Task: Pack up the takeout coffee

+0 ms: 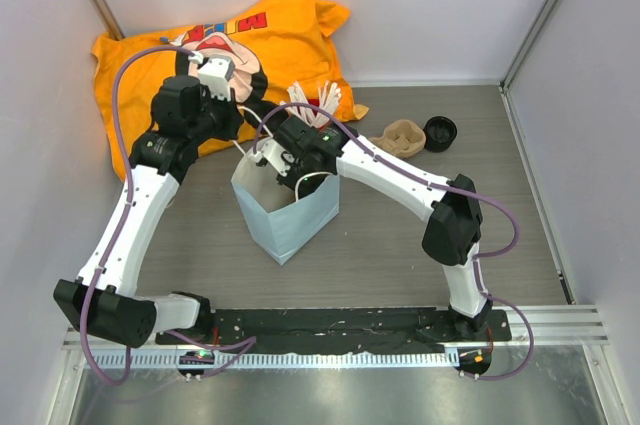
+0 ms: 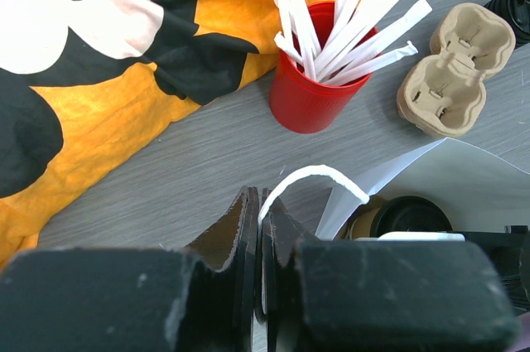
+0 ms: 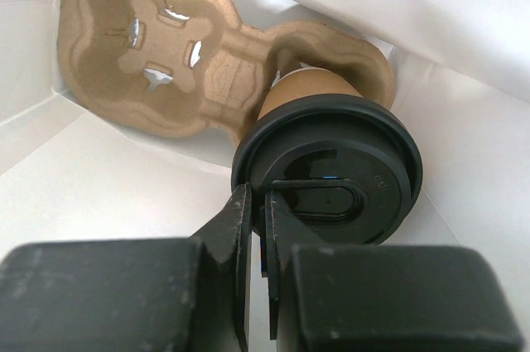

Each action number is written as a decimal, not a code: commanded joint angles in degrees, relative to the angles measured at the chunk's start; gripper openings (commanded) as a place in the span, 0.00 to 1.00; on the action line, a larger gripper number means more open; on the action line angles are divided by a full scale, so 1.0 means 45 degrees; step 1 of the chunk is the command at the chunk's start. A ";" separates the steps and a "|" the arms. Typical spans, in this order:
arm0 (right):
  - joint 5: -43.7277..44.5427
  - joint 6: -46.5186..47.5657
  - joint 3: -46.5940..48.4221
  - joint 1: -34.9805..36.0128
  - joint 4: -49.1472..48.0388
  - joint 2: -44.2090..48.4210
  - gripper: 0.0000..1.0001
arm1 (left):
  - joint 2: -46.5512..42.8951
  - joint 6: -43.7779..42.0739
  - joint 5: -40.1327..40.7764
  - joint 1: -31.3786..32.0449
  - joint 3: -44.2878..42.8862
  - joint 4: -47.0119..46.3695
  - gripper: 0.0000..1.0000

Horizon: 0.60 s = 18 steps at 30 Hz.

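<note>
The takeout coffee (image 3: 327, 178), a brown paper cup with a black lid, sits in a cardboard carrier (image 3: 166, 62) inside the white paper bag (image 1: 285, 215). My right gripper (image 3: 258, 211) reaches down into the bag (image 1: 290, 170) and is shut on the near rim of the cup's lid. My left gripper (image 2: 259, 228) is shut on the bag's white cord handle (image 2: 310, 174) at the bag's back left edge (image 1: 243, 145). The lid also shows inside the bag in the left wrist view (image 2: 410, 215).
A red cup of white sticks (image 2: 310, 95) stands behind the bag. A second cardboard carrier (image 1: 400, 135) and a black lid stack (image 1: 440, 132) lie to the back right. An orange printed cloth (image 1: 200, 55) fills the back left corner. Walls enclose the table.
</note>
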State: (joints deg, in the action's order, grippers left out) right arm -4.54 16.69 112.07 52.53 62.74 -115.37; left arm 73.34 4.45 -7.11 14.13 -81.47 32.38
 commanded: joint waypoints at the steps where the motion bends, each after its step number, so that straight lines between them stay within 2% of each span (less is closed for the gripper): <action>1: 0.0284 0.0139 0.0349 0.0064 0.0394 0.0014 0.01 | -0.0282 0.0183 -0.0001 -0.0054 -0.0567 -0.0711 0.08; 18: 0.0852 0.0159 0.0408 0.0064 0.0081 -0.0377 0.01 | -0.0458 0.0203 -0.0099 -0.0054 -0.0372 -0.0653 0.08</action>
State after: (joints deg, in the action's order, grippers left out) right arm -2.17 16.86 112.07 52.62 62.50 -116.44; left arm 73.34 4.58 -7.18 14.13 -81.47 32.38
